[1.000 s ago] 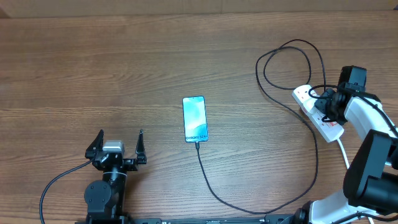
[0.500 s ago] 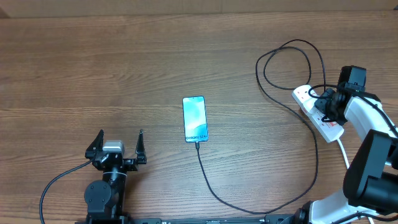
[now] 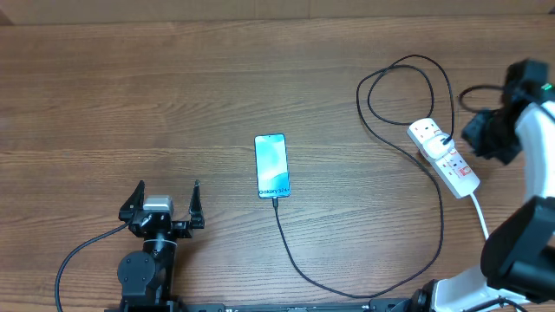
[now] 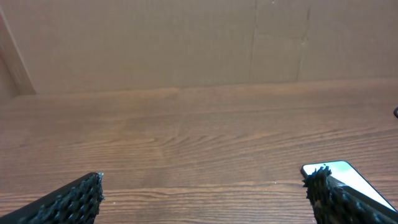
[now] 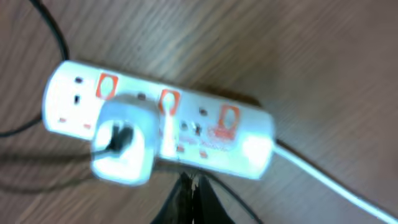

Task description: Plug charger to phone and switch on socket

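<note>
Brown wooden table (image 3: pixel 173 87) is running back to a cardboard wall (image 4: pixel 155 43). Left gripper (image 3: pixel 169 186) is gaping empty near the front edge. Phone (image 3: pixel 270 165) is lying mid-table, long axis near-to-far, with the charger (image 3: pixel 279 221) entering its near end. Socket (image 3: pixel 443 158) is lying diagonally at right, and the right gripper (image 5: pixel 190 193) is hovering beside it, pinched closed.

Overhead: high, straight down, takes in the whole table (image 3: pixel 173 69). Left wrist: low over the tabletop, facing the back wall (image 4: pixel 155 43); phone (image 4: pixel 351 177) corner shared with overhead. Right wrist: close above the socket (image 5: pixel 161 124), looking down; overhead shows it too.
</note>
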